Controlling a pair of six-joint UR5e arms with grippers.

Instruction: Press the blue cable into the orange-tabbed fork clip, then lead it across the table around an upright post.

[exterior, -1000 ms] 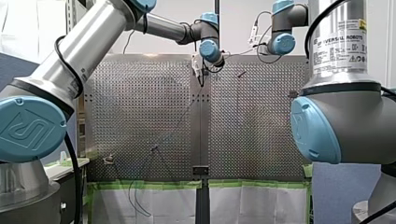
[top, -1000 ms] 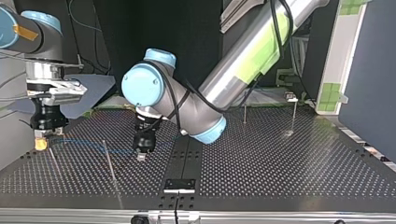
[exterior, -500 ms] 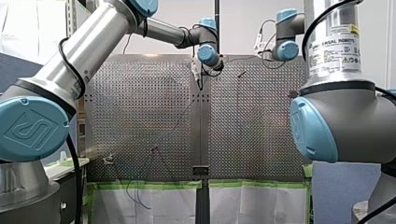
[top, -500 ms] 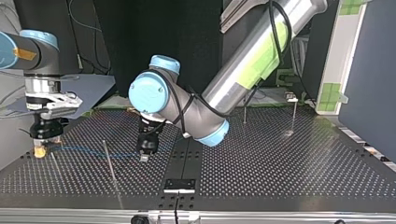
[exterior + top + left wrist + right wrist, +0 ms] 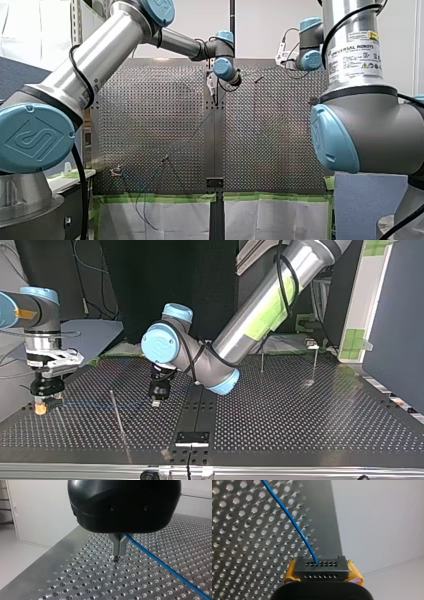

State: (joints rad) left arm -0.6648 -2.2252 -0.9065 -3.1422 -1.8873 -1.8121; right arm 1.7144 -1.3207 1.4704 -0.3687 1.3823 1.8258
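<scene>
Blue cable (image 5: 298, 530) stretches between 2 grippers: my left gripper (image 5: 118, 555) pinches it shut, my right gripper (image 5: 322, 570) clamps its end.

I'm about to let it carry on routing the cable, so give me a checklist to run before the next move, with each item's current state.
1. Left gripper shut on the blue cable: ok; its metal fingers are together and the cable leaves beside them.
2. Cable reaches the right gripper: ok; how firmly it is held there, cannot tell.
3. Span between the grippers: ok; one straight line in the top view.
4. Cable seated in the orange-tabbed fork clip: cannot tell; I can pick out no clip.
5. Cable led around a post: not ok; it only crosses the thin post without bending.
</scene>
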